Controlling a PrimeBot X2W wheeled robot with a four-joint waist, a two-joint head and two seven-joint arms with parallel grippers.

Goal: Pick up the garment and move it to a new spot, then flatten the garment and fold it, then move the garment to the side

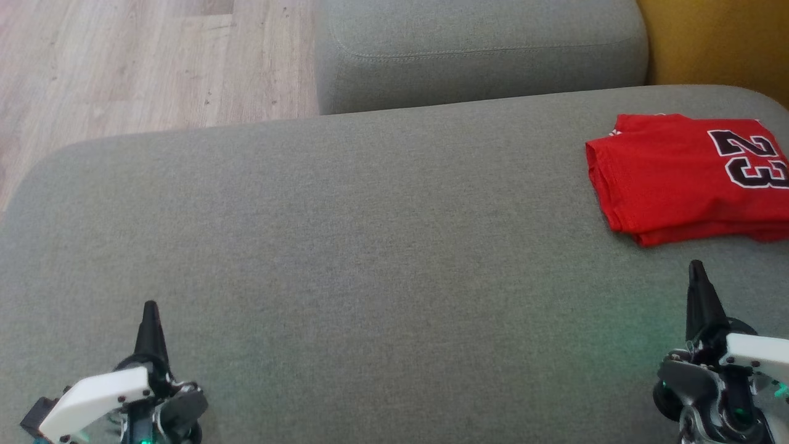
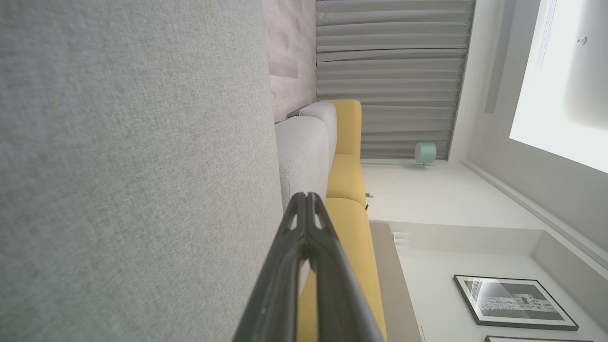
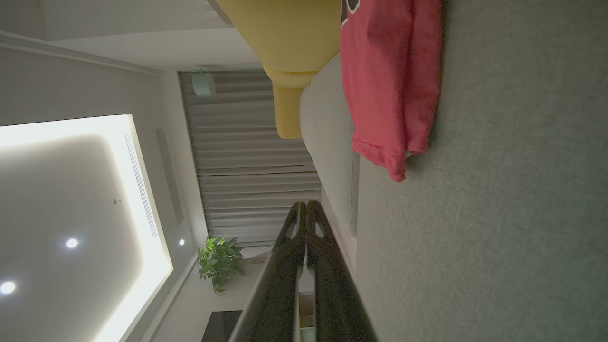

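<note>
The left gripper (image 1: pixel 150 306) sits at the lower left of the head view, its two dark fingers pressed together on nothing and pointing up the frame. The right gripper (image 1: pixel 697 265) stands at the lower right, likewise closed and empty, just below the garment (image 1: pixel 672 179). The garment is a folded red jersey lying at the right edge on the grey sofa seat (image 1: pixel 370 259). A second grey cushion (image 1: pixel 481 49) lies along the top, a yellow cushion (image 1: pixel 715 37) is in the upper right corner, and pale wood floor (image 1: pixel 123 68) is at the upper left.

Folded garment (image 1: pixel 684 179) on sofa seat (image 1: pixel 345 246), far right, backrest (image 1: pixel 481 52) behind.
</note>
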